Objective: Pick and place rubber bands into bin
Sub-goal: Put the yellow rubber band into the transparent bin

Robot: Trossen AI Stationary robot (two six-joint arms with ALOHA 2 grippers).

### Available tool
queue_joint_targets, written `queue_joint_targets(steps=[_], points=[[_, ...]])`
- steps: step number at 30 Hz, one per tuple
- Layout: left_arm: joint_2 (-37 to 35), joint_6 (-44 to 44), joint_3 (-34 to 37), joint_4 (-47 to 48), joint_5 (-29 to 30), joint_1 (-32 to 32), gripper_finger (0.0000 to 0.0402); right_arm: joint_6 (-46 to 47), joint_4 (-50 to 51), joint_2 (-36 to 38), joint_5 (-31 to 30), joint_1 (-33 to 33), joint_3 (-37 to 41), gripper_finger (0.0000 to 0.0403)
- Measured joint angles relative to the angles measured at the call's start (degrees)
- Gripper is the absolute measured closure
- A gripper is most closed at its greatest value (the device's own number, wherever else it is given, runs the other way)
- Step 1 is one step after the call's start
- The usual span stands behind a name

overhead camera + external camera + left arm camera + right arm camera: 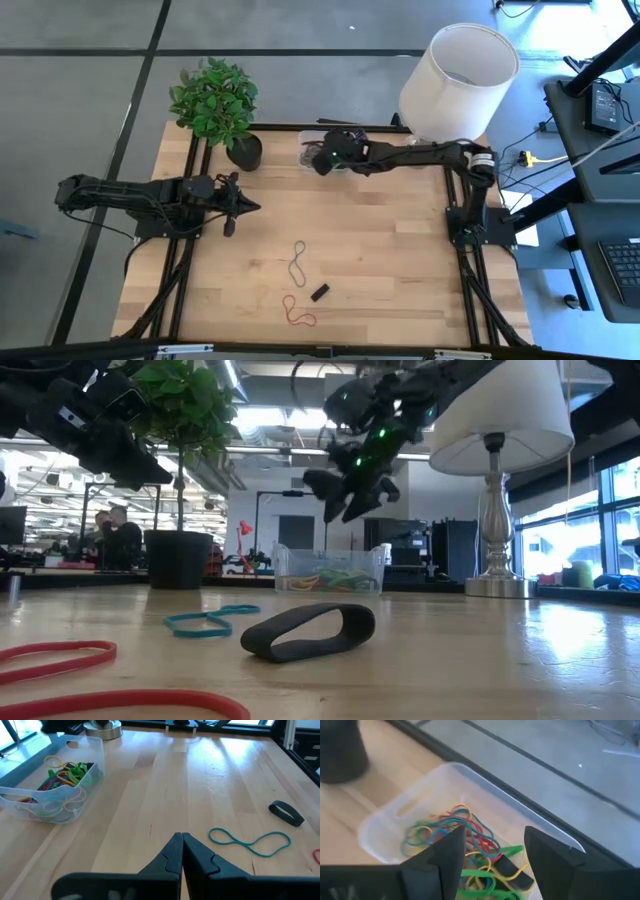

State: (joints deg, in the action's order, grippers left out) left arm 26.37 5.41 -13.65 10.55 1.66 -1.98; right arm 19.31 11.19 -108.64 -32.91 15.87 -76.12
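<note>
Nearest band: a thin red rubber loop [60, 653] lies flat at the front of the surface, its strand curling in a loose outline.
Black band: a wide, flat black rubber band [310, 632] stands on its edge as a squashed oval, just behind the red loop and beside the teal one.
Teal band: a thin teal rubber loop [250, 841] lies flat, twisted into a figure-eight, near the middle of the surface.
Surface: pale wooden butcher-block top [400, 260] with long plank seams, edged by a black metal frame.
Bin: a small, shallow, clear plastic rectangular container with rounded corners [395, 820] sits at the far edge, between the black plant pot [244, 152] and the lamp's shiny metal base [497, 586].
Bin contents: a tangled heap of thin rubber bands in red, green, yellow and blue [470, 845], plus one wide black band.
Right gripper [492, 862]: hangs above the bin, dark fingers spread wide, holding nothing.
Left gripper [182, 840]: fingers pressed together to a point, empty, held over the left part of the surface, well apart from the bin.
Lamp: smooth white drum shade [458, 78].
</note>
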Motion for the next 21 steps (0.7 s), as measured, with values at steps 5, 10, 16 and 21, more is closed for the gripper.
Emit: queue_joint_targets(steps=[5,10,16,21], points=[[0.3,2.3,0.0,0.0,0.0,1.0,0.04,4.2,5.0,5.6,3.1,-1.9,0.0,0.0206],[3.7,2.7,-3.5,3.4,3.3,5.5,0.04,4.3,10.6,11.2,9.8,-5.7,0.1,0.0233],[13.9,2.4,-12.3,9.4,11.3,13.0,0.04,3.8,10.7,19.5,9.1,-13.5,8.0,0.0274],[24.8,6.0,-19.5,12.9,16.3,18.8,0.04,11.6,8.0,27.5,9.0,-21.4,19.0,0.0303]])
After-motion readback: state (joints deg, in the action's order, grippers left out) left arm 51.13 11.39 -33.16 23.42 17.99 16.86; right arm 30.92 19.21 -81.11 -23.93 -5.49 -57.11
